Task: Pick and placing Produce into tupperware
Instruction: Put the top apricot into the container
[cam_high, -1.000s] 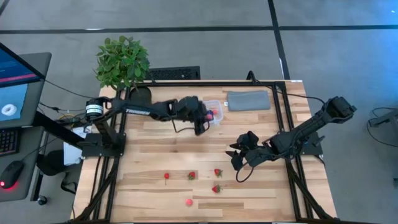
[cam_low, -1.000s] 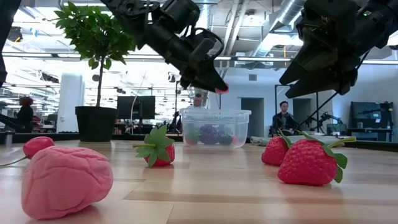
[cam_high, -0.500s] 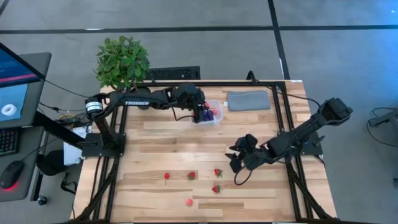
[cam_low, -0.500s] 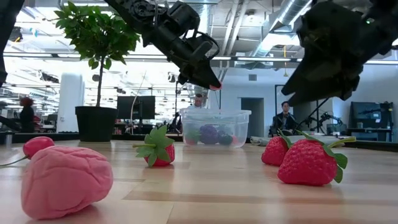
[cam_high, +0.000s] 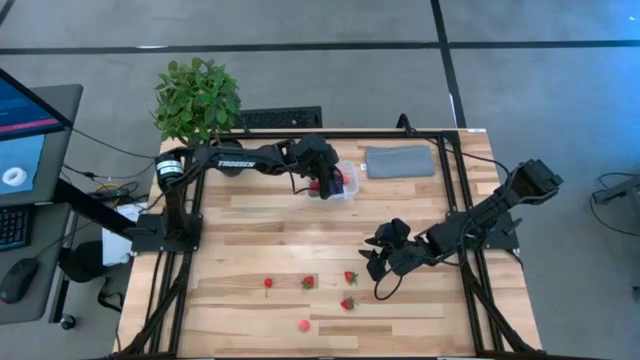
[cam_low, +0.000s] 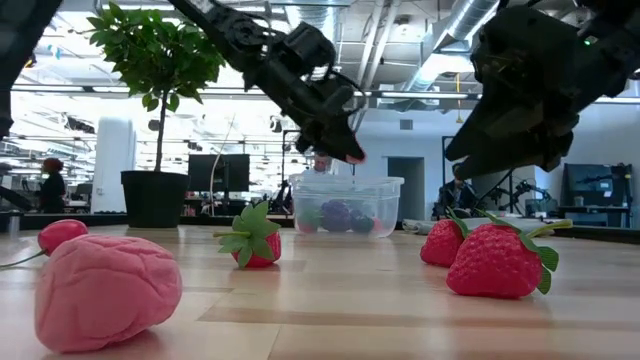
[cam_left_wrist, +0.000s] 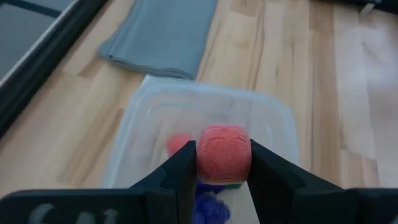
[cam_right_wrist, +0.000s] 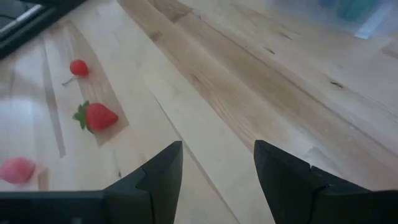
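The clear tupperware (cam_high: 345, 190) (cam_low: 345, 205) (cam_left_wrist: 205, 93) stands on the table's far middle, with purple pieces (cam_left_wrist: 208, 208) and a red piece (cam_left_wrist: 177, 143) inside. My left gripper (cam_high: 322, 184) (cam_low: 350, 152) (cam_left_wrist: 224, 158) hangs just above it, shut on a pink-red round piece (cam_left_wrist: 224, 152). My right gripper (cam_high: 372, 262) (cam_right_wrist: 217, 168) is open and hovers right of the strawberries (cam_high: 350, 277) (cam_high: 347, 302) lying on the near half. Another strawberry (cam_high: 309, 282), a small red piece (cam_high: 268, 283) and a pink piece (cam_high: 303, 324) also lie there. My left gripper pinches the pink-red round piece (cam_left_wrist: 224, 146) between its two fingers, one finger (cam_left_wrist: 180, 171) on each side. The fingers slant down from the table's left. The piece is lifted clear, above the open tupperware.
A grey pad (cam_high: 400, 160) (cam_left_wrist: 161, 34) lies right of the box at the far edge. A potted plant (cam_high: 195, 97) (cam_low: 155, 60) stands at the far left corner. Bare wood spreads between the box and the loose produce.
My left arm has swung toward the far edge while its gripper stayed over the tupperware with the pink piece, first rising a little, then dipping. My right gripper has dipped a little, with barely any sideways movement.
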